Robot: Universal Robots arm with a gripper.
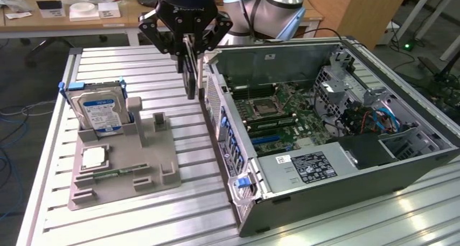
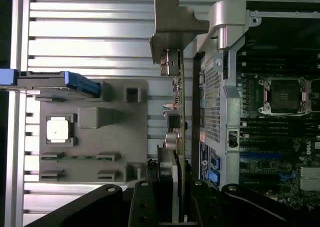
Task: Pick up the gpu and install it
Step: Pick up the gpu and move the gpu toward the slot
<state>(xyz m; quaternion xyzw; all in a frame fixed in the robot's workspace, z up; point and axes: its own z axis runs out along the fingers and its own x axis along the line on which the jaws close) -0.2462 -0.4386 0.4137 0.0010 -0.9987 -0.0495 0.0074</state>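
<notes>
My gripper (image 1: 187, 48) is shut on the gpu (image 1: 191, 74), a thin dark card that hangs edge-on and upright below the fingers. It is lifted off the table, between the grey fixture (image 1: 129, 160) and the rear wall of the open computer case (image 1: 237, 165). In the wrist view the gpu (image 2: 181, 112) runs away from my gripper (image 2: 176, 189) as a thin green board edge with a silver bracket (image 2: 172, 22) at its far end. It lines up just outside the case wall (image 2: 212, 102). The motherboard (image 1: 280, 117) lies exposed inside the case.
The grey fixture holds a silver hard drive (image 1: 100, 111) standing upright, a square processor (image 1: 95, 157) and a narrow green memory stick (image 1: 115, 174). The slatted aluminium table (image 1: 144, 63) lies under everything. Desks with boxes stand behind, and cables lie on the floor at the exterior view's left.
</notes>
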